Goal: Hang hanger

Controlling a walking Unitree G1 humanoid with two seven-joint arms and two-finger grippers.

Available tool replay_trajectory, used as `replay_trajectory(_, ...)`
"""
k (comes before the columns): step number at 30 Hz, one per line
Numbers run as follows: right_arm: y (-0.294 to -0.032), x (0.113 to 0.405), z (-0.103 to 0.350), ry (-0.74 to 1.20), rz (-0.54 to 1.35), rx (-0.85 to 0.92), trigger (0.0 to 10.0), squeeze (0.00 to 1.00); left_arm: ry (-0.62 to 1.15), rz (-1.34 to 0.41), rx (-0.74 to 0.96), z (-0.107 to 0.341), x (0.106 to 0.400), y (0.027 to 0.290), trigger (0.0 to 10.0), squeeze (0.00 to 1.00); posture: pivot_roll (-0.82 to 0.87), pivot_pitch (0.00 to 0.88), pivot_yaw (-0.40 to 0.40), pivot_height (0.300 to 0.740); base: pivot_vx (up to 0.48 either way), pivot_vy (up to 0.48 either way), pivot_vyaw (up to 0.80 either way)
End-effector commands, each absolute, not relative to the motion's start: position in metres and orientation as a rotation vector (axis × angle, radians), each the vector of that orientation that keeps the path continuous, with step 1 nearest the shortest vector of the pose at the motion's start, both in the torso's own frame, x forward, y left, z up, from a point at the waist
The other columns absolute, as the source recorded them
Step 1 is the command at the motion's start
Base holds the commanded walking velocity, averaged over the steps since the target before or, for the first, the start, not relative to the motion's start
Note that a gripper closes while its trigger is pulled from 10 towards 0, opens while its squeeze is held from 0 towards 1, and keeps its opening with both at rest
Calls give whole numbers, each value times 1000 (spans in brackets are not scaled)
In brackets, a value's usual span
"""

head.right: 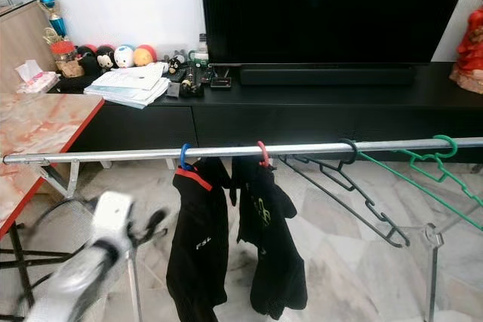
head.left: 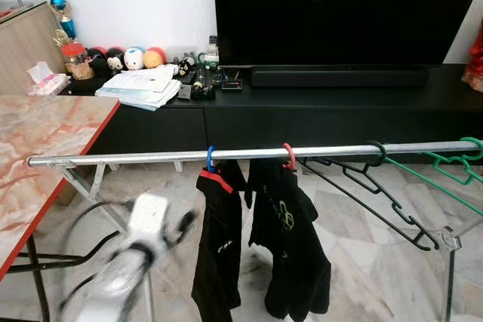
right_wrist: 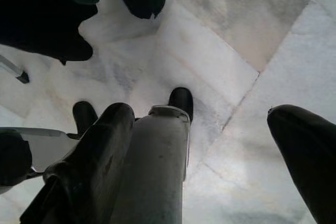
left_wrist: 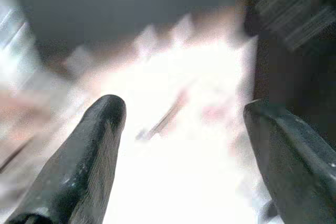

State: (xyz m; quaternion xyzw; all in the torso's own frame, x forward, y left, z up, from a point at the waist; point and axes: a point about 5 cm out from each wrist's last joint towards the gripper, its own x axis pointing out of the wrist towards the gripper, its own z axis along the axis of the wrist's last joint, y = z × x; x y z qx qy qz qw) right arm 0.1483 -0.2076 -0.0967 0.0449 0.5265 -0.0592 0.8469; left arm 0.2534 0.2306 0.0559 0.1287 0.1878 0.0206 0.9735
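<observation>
A silver rail [head.left: 151, 157] runs across the view at chest height. On it hang a blue-hooked hanger [head.left: 210, 157] carrying a black top with a red collar, and a red-hooked hanger [head.left: 288, 156] carrying another black garment. An empty black hanger [head.left: 375, 153] hangs tilted further right, and green hangers [head.left: 469, 150] sit at the rail's right end. My left gripper [head.left: 181, 225] is motion-blurred, below the rail and left of the clothes. It appears open and empty in the left wrist view [left_wrist: 184, 124]. My right gripper [right_wrist: 199, 129] hangs open over the marble floor.
A marble-topped table [head.left: 45, 141] with a red edge stands at the left, close to the rail's end. Behind the rail is a low black TV console [head.left: 339, 115] with a stack of papers [head.left: 139, 84] and plush toys [head.left: 134, 57]. My own foot [right_wrist: 181, 100] stands on the tiles.
</observation>
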Motion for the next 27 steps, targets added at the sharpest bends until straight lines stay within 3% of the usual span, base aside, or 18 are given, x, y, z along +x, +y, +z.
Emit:
replay_trajectory(1, -205, 147, -98, 1126, -126, 102, 10000, 0, 437, 112, 251, 43, 246, 245, 10000, 0, 23, 0, 44, 740, 0, 0, 0)
replay_trajectory(6, -202, 154, -96, 1116, -133, 104, 10000, 0, 802, 74, 228, -33, 210, 258, 10000, 0, 25, 0, 41, 740, 0, 0, 0)
replay_trajectory(14, -201, 159, -94, 1099, -110, 90, 10000, 0, 1122, 95, 97, -88, 154, 230, 10000, 0, 1, 0, 31, 740, 0, 0, 0)
replay_trajectory(19, -202, 160, -93, 1075, -129, 106, 10000, 0, 1059, 129, 27, -86, 165, 221, 10000, 0, -13, 0, 32, 740, 0, 0, 0)
replay_trajectory(27, -203, 160, -93, 1081, -134, 89, 10000, 0, 1069, 98, 86, -87, 166, 220, 10000, 0, -7, 0, 28, 740, 0, 0, 0)
